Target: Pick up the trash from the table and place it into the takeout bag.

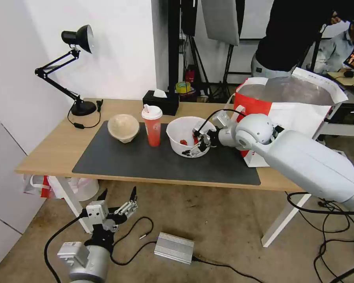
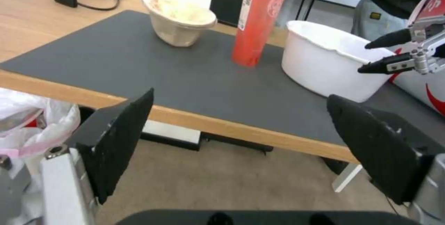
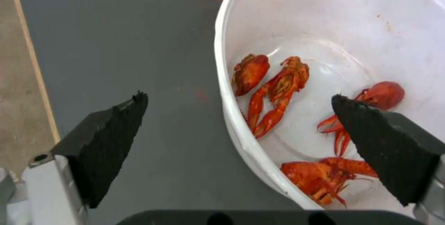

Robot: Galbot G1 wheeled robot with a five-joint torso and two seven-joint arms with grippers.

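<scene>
On the dark mat (image 1: 145, 161) of the table (image 1: 47, 153) stands the trash: a beige pulp bowl (image 1: 123, 127), a tall red cup (image 1: 152, 126) with a white lid, and a wide white bowl (image 1: 181, 135) holding red crayfish scraps (image 3: 273, 89). My right gripper (image 1: 194, 144) is open astride the white bowl's near rim (image 3: 227, 89), one finger inside and one outside over the mat. The takeout bag (image 1: 287, 106) stands open at the table's right end, behind my right arm. My left gripper (image 1: 119, 191) is held open in front of the table's front edge (image 2: 222, 126), holding nothing.
A black desk lamp (image 1: 80, 39) and a black tissue box (image 1: 160, 101) stand along the back of the table. A red-and-white plastic bag (image 1: 47, 184) hangs under the left end. A silver box (image 1: 174, 247) and cables lie on the floor.
</scene>
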